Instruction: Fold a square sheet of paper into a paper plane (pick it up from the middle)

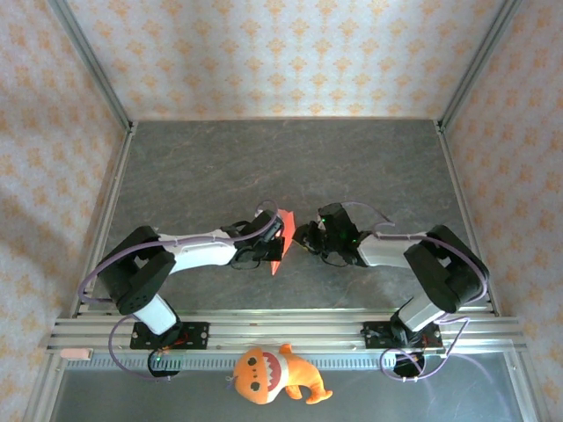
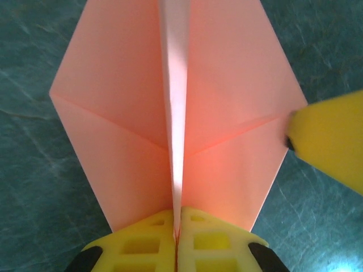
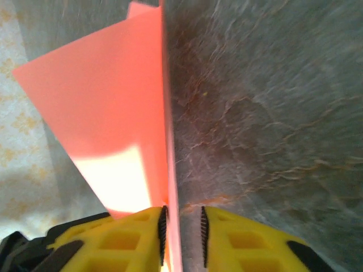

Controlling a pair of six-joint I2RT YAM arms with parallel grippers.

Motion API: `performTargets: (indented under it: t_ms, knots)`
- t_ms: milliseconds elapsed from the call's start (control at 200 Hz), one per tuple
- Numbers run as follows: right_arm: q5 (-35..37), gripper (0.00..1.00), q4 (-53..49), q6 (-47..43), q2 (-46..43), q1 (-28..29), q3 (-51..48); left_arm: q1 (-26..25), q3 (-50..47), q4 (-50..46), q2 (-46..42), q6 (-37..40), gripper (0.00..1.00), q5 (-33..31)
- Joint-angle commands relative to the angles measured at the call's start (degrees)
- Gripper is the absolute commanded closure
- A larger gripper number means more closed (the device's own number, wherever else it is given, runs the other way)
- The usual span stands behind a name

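Left claw (image 2: 177, 245), right claw (image 3: 182, 233), one sheet (image 2: 116, 119)

reaching inward from the near edge with the left arm (image 1: 198, 251), elbow out to the left, forearm low toward the middle; pinching the raised centre fold of the paper (image 2: 125, 113) with the left gripper (image 2: 177, 226), fingers pressed flat together. coming in from the other side with the right arm (image 1: 400, 251), elbow out to the right; straddling the paper's edge with the right gripper (image 3: 182, 218), fingers a little apart
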Motion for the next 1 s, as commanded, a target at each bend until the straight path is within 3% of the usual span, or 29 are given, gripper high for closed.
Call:
performTargets:
  t_ms: [0, 125, 395, 996]
  knots:
    - [6.8, 0.71, -6.5, -3.6, -6.3, -2.1, -0.7, -0.1, 4.2, -7.2, 0.2, -2.0, 0.95, -7.5]
    - [7.9, 0.69, -6.7, -3.1, -12.6, -5.6, -6.0, 0.4, 7.4, -11.6, 1.9, -3.0, 0.95, -12.1]
    - [10.8, 0.66, -7.1, -2.0, -23.2, -9.5, -13.8, 1.6, 10.2, -13.5, 6.1, -4.4, 0.95, -13.0]
    - [7.7, 0.65, -5.2, -2.0, -18.6, -9.6, -14.2, 1.9, 11.9, -14.6, 9.2, -5.3, 0.87, -13.6]
